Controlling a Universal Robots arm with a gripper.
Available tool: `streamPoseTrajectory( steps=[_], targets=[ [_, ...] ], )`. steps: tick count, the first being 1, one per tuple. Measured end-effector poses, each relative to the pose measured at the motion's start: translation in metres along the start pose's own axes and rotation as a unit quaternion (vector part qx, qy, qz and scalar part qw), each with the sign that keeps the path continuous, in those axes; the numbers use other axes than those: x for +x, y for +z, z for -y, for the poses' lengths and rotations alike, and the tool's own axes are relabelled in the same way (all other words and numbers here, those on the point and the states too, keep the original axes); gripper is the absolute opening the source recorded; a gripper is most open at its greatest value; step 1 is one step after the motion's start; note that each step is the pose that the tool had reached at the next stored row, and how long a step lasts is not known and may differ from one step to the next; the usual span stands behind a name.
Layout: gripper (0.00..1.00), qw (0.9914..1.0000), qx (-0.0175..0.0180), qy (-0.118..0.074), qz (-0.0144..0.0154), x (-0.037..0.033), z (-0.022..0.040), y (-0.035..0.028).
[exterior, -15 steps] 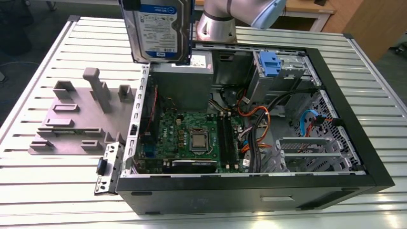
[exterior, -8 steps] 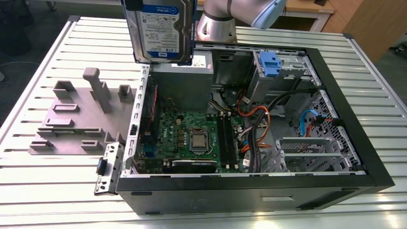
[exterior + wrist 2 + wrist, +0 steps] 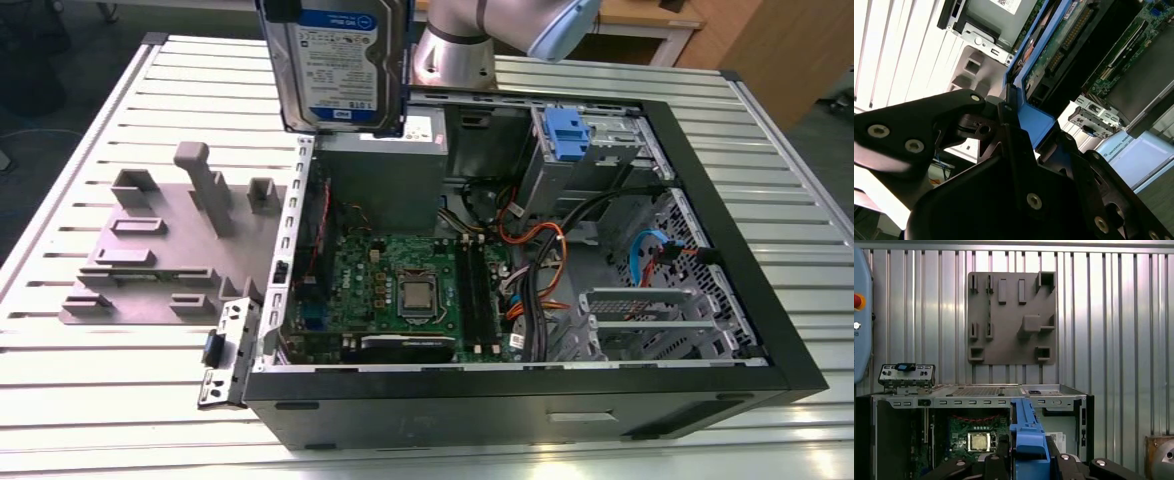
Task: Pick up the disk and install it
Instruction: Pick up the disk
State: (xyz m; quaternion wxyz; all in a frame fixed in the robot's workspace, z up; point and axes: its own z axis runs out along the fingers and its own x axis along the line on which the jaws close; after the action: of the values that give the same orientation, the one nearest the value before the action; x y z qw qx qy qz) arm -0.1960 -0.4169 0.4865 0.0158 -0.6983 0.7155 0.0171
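Hanging upright over the open black computer case (image 3: 534, 405), the flat silver disk (image 3: 336, 60) shows its white and blue label. The black gripper (image 3: 1010, 112) pinches the disk's smooth blue plastic edge. A bumpy grey holder block (image 3: 154, 250) lies on the ribbed metal table (image 3: 107, 400).

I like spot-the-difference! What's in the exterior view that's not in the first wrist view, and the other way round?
Exterior view: the white and blue label on the disk and the silver arm. First wrist view: a red button, and the hand gripping the disk's blue edge. Both: the grey holder plate, the open computer case and its processor.
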Motion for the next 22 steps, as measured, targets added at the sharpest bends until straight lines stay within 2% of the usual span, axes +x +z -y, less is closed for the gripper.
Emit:
streamPoseTrajectory(
  steps=[3,9,13,15,20,22],
  targets=[
    [0.36,1.0,0.0,0.0,0.0,-0.0001,0.0039,0.0],
    [0.36,1.0,-0.0006,0.0,0.0,-0.0004,0.0198,0.0],
    [0.36,1.0,-0.0007,0.0,0.0,0.0007,0.0229,0.0002],
    [0.36,1.0,-0.0007,0.0,0.0,0.0049,0.0236,0.0003],
    [0.36,1.0,-0.0007,0.0,0.0,0.0219,0.0249,0.0005],
    [0.36,1.0,-0.001,0.0,0.0,0.0233,0.0316,0.0007]
  ],
)
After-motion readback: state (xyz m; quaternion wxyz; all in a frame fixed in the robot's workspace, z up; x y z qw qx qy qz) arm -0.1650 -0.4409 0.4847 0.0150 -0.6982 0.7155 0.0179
